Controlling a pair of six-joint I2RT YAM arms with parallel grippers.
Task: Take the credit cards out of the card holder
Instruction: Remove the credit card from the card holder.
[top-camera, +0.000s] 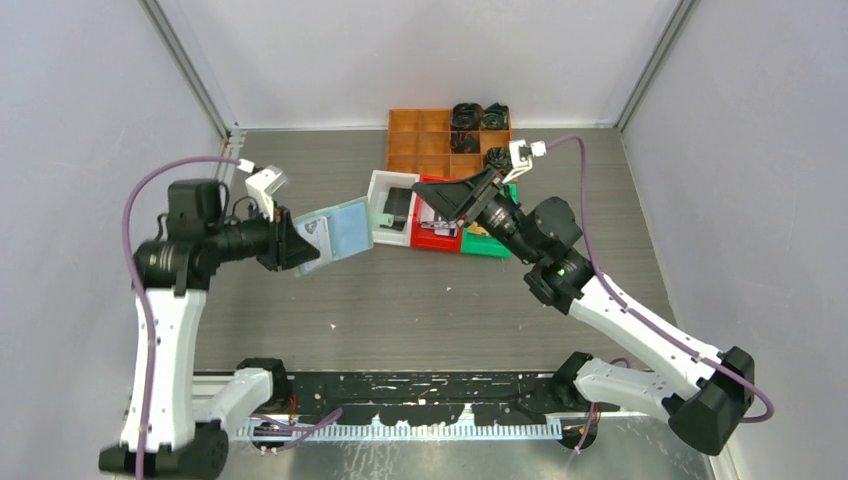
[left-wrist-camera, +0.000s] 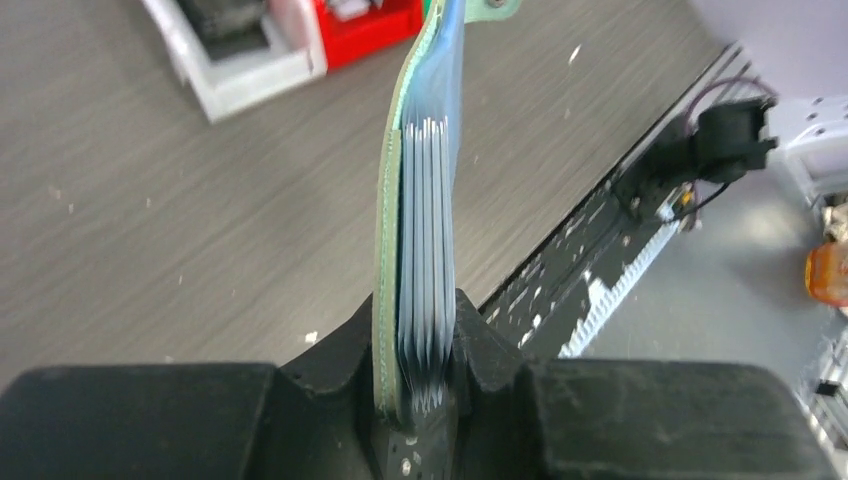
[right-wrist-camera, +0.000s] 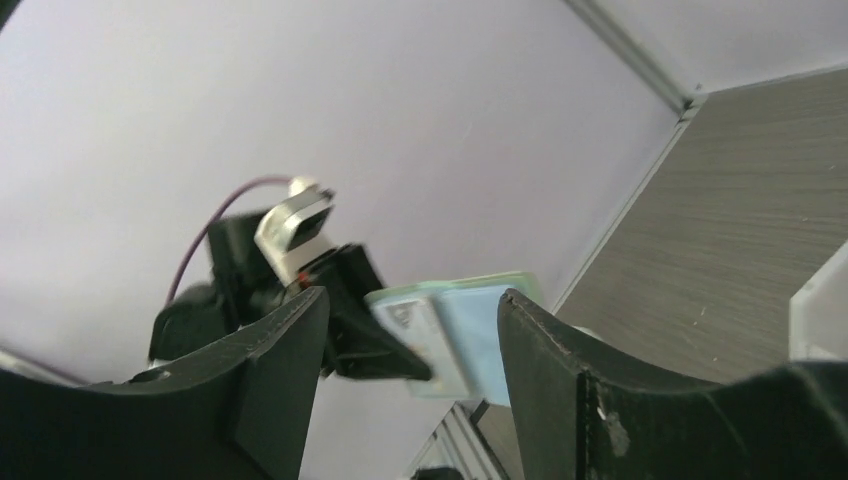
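left end effector (left-wrist-camera: 420, 345) is clamping the card holder (left-wrist-camera: 405, 200) by one edge, holding it open and raised off the surface (top-camera: 420, 300), with its blue pockets facing up. a silvery-white credit card (top-camera: 316, 232) is showing in a pocket close to the fingers. right end effector (right-wrist-camera: 412, 305) is gaping wide, apart from the card holder, hovering over the red bin (top-camera: 432, 241) beside the white bin (top-camera: 390, 238).

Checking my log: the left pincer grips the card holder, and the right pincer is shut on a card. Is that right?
Not quite. The left pincer does grip the card holder, but the right pincer is open and holds nothing; the right wrist view shows it spread wide.
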